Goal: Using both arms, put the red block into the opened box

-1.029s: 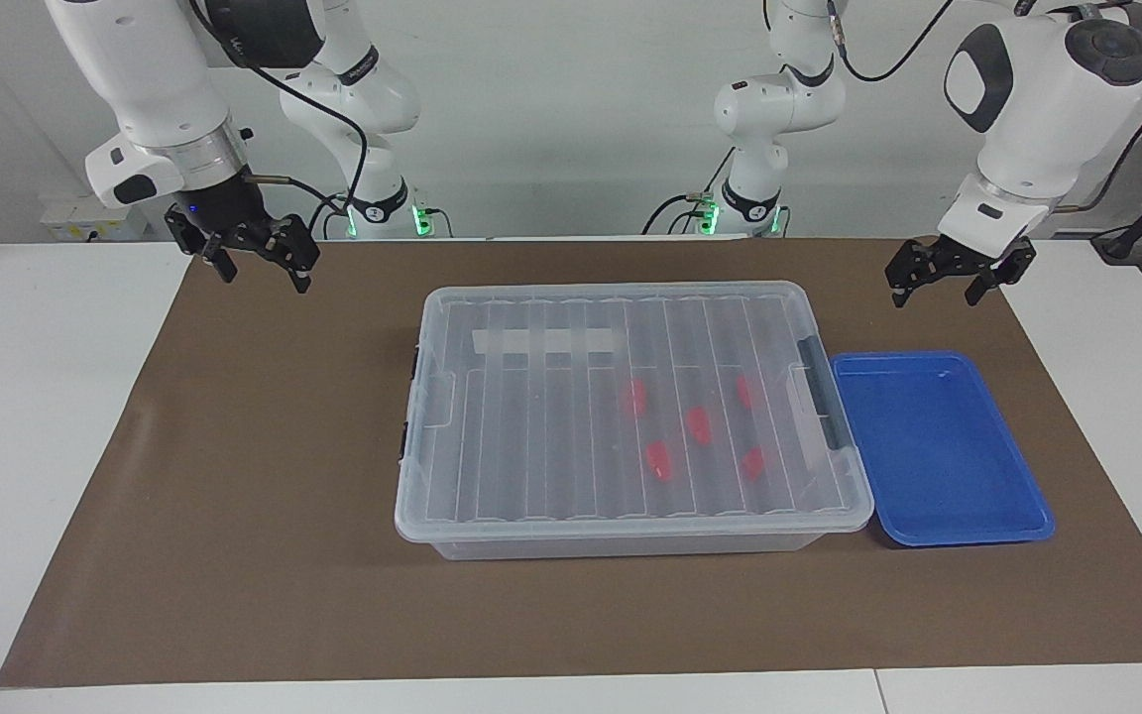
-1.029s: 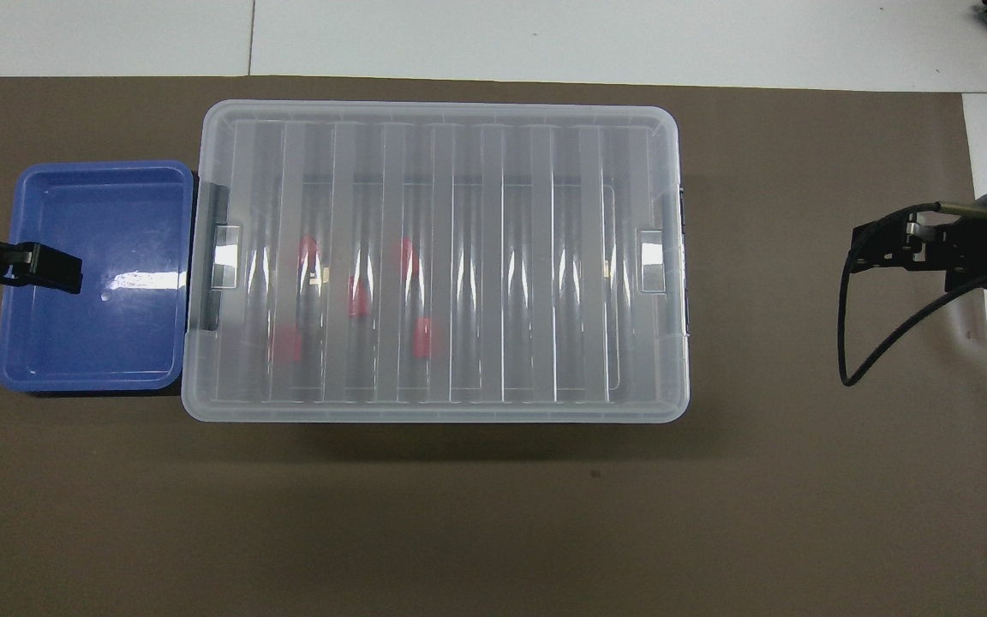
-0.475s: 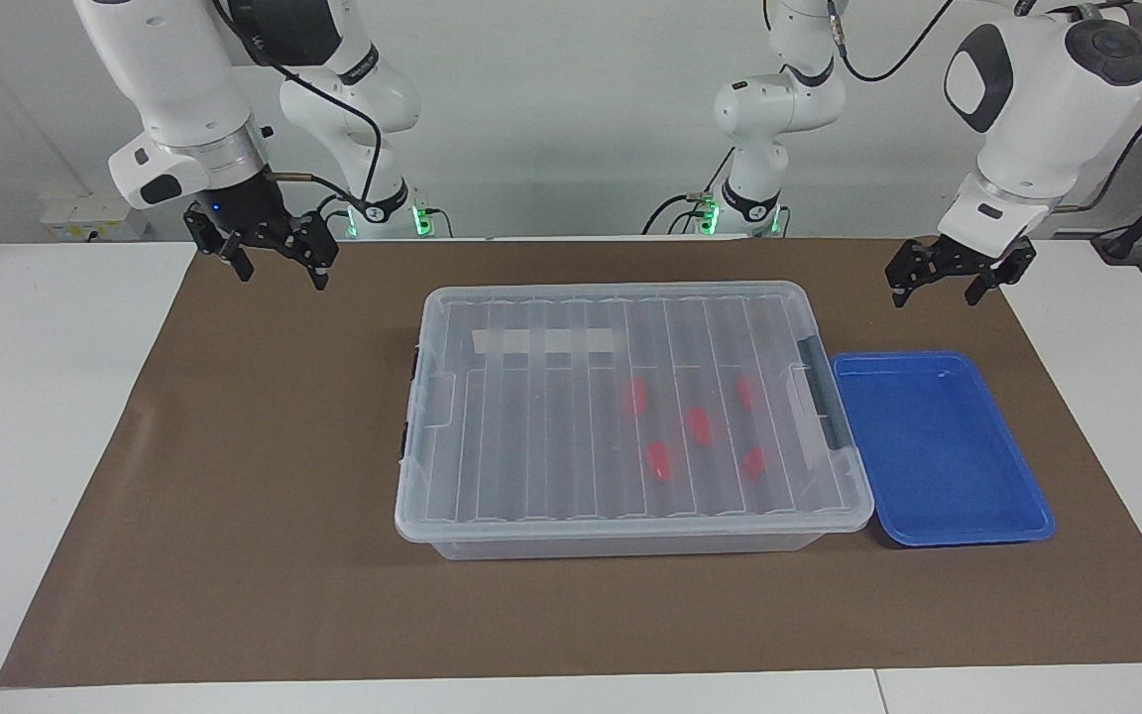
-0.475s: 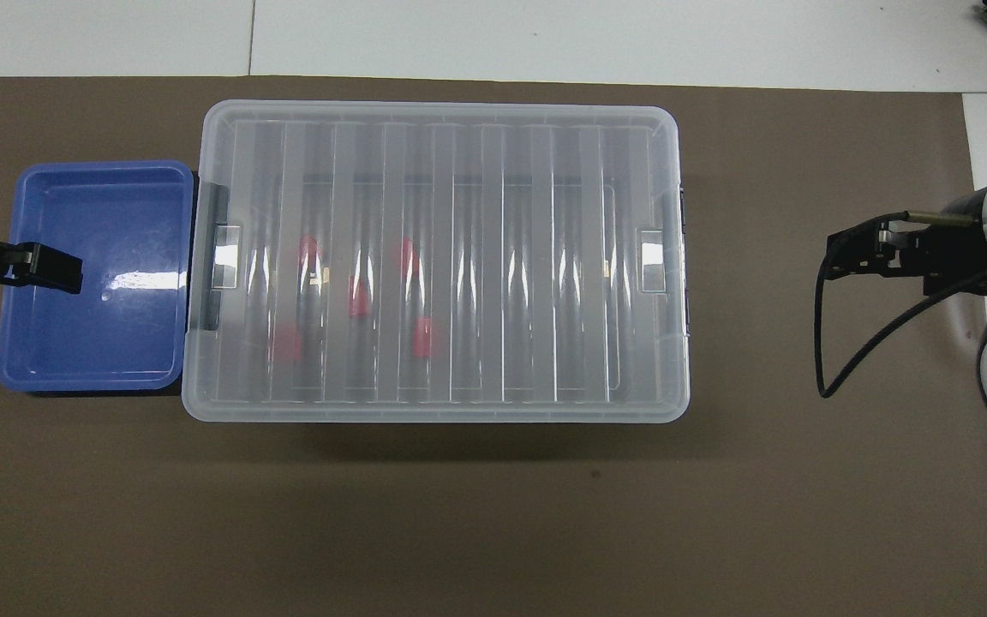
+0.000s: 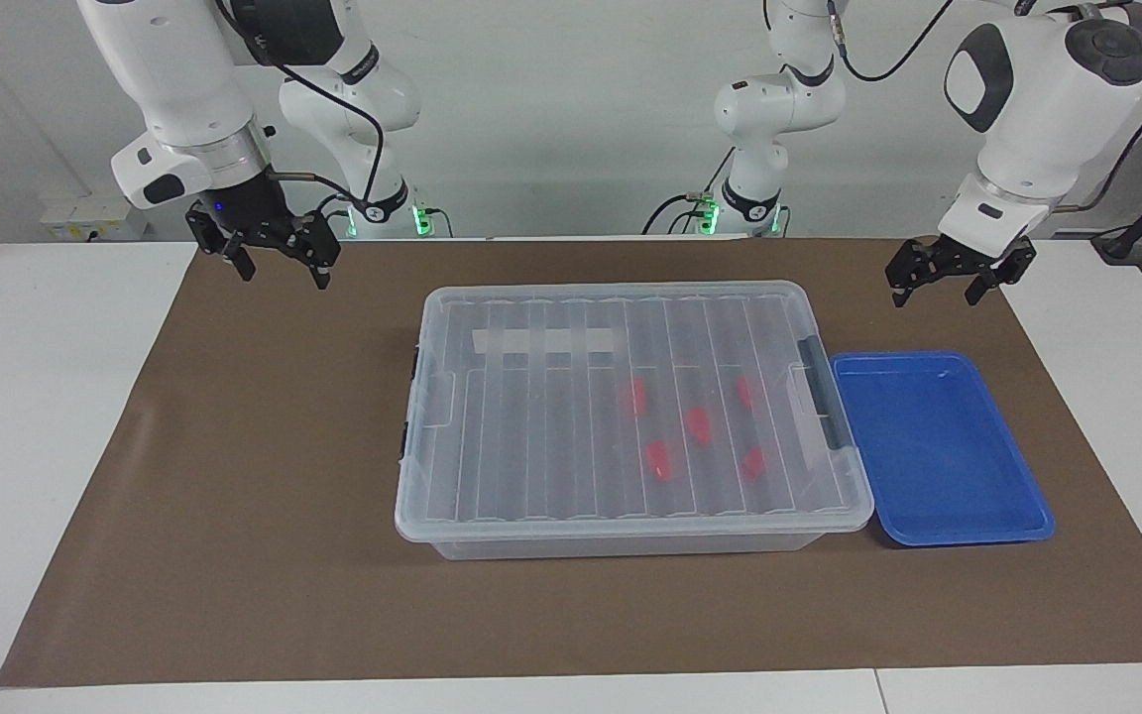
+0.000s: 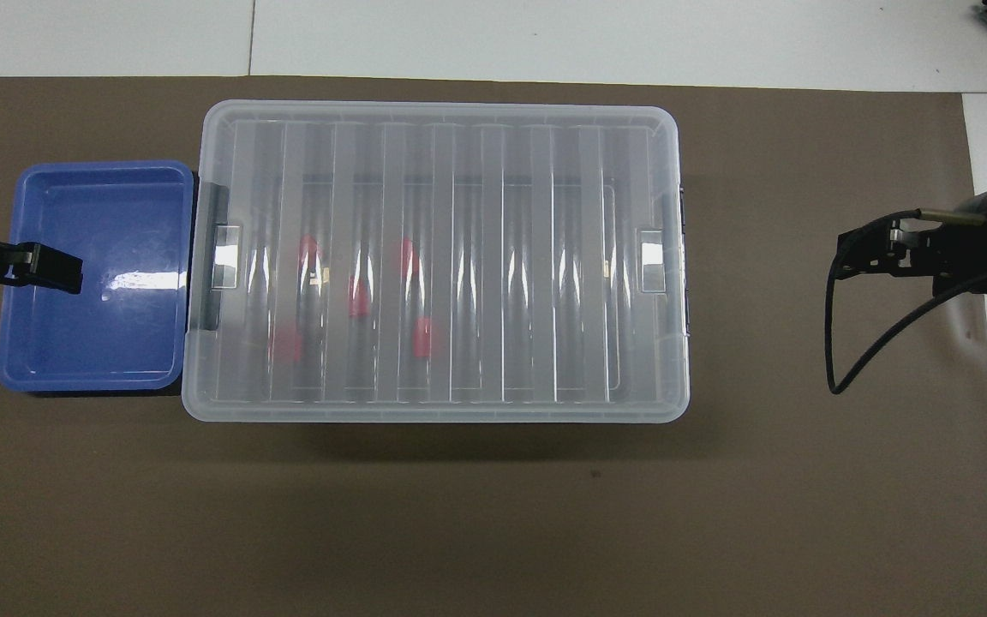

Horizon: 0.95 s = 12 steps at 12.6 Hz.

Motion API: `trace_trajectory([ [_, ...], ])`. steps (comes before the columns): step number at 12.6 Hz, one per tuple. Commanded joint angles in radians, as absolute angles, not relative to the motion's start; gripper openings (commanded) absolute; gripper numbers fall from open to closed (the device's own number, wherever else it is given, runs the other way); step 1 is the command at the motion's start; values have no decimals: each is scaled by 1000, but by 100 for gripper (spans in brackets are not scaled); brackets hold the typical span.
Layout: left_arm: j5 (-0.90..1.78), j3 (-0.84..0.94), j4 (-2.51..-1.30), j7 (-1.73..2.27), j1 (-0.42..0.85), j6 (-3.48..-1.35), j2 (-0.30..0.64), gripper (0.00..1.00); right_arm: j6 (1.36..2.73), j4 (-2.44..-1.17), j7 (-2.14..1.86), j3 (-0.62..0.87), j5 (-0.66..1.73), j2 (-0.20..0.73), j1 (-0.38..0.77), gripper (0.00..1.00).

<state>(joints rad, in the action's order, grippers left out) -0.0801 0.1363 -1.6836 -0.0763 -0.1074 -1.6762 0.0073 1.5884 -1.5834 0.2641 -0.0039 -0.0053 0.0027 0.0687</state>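
Observation:
The box (image 5: 531, 476) is a large clear bin in the middle of the brown mat, with its ribbed lid on and a dark grey latch (image 5: 822, 402) at the end. Several red blocks (image 5: 698, 424) (image 6: 359, 300) lie inside it, seen through the lid, toward the left arm's end. My right gripper (image 5: 284, 278) hangs open and empty over the mat off the box's end nearest the right arm (image 6: 845, 257). My left gripper (image 5: 935, 296) hangs open and empty; from overhead it shows over the outer edge of the blue tray (image 6: 39, 267).
A shallow blue tray (image 5: 958, 526) with nothing in it lies right beside the box at the left arm's end. The brown mat (image 5: 234, 496) covers most of the white table.
My right gripper has moved a little toward the box over the mat. The left arm, the box and the blocks have not moved.

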Motion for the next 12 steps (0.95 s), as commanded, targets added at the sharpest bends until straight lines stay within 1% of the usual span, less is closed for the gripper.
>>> trace_trajectory([
  [1, -69, 133, -1717, -81, -110, -1694, -23, 100, 1574, -1588, 267, -11, 3, -3, 66, 100],
  [2, -69, 133, -1717, -81, -110, -1694, -23, 100, 1572, -1594, 268, -11, 3, -6, 66, 100],
  [4, -69, 133, -1717, -81, -110, -1695, -23, 100, 1574, -1643, 270, -11, 5, -41, 66, 100],
  [12, -69, 133, -1717, -81, -110, -1694, -23, 100, 1588, -1657, 255, -11, 8, -43, 61, 100],
])
